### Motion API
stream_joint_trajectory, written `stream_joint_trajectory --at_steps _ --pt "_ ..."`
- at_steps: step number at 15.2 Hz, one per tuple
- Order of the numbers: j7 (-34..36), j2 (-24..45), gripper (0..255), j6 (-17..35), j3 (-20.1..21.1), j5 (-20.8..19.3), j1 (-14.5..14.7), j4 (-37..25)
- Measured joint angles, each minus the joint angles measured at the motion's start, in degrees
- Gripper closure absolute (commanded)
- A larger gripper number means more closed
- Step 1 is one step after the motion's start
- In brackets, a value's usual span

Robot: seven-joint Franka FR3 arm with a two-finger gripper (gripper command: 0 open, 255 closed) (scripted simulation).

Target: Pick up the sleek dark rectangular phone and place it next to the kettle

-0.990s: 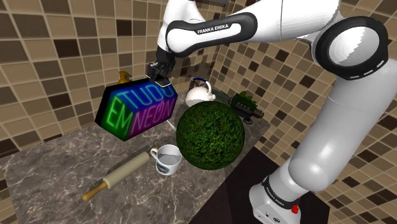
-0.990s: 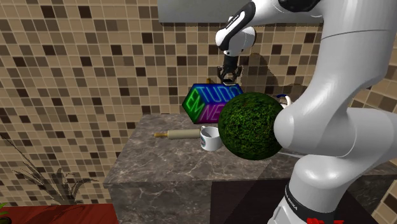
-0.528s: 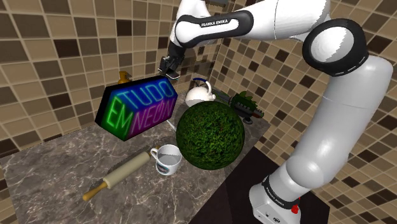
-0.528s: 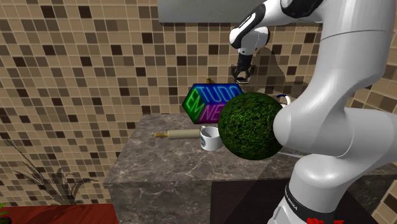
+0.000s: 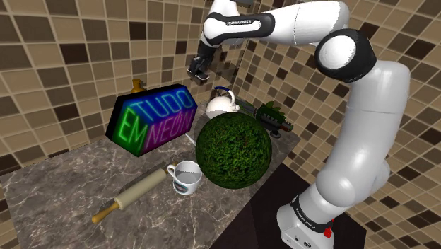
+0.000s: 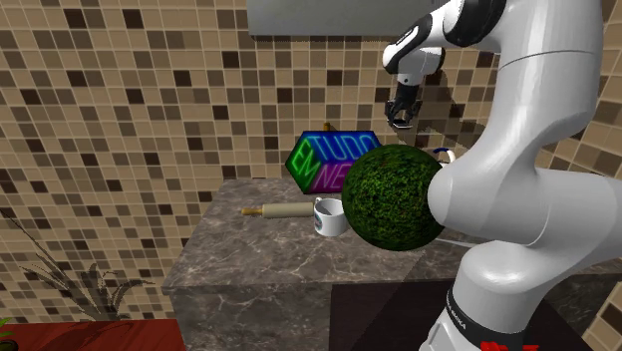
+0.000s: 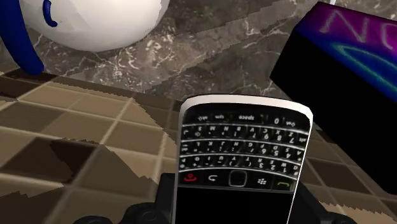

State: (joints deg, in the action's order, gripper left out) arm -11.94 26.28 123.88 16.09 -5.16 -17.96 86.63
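My gripper hangs high in the air near the tiled back wall, above and just to the shoulder view's left of the kettle. It is shut on a dark phone with a small keypad and silver rim. The phone sticks out between the black fingers. The kettle is white and round with a blue handle, and it stands on the marble counter below the phone. In the second exterior view the gripper hovers above the green ball.
A black box with neon lettering stands left of the kettle in the shoulder view. In front are a large green mossy ball, a white mug and a rolling pin. A dark green object lies by the wall.
The gripper, still shut on the phone, has risen and moved toward the shoulder view's right, from over the neon box to near the kettle.
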Motion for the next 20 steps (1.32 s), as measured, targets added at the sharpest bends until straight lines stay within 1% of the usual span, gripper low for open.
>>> stream_joint_trajectory --at_steps 2,3,4,7,11,20 --pt "-2.0 2.5 255 -1.6 -0.5 0.1 -1.0 -4.0" --pt "-2.8 4.2 255 -3.0 -0.8 0.0 -1.3 -7.1" --pt "-3.5 5.3 255 -3.5 -0.9 0.0 -1.6 -8.5" --pt "-4.1 6.2 255 -2.4 -1.1 0.0 -2.0 -8.4" --pt "-4.2 6.8 255 0.3 -1.2 -0.2 -2.2 -6.4" --pt "-3.9 9.3 255 6.0 -1.7 -0.8 -2.0 -3.0"
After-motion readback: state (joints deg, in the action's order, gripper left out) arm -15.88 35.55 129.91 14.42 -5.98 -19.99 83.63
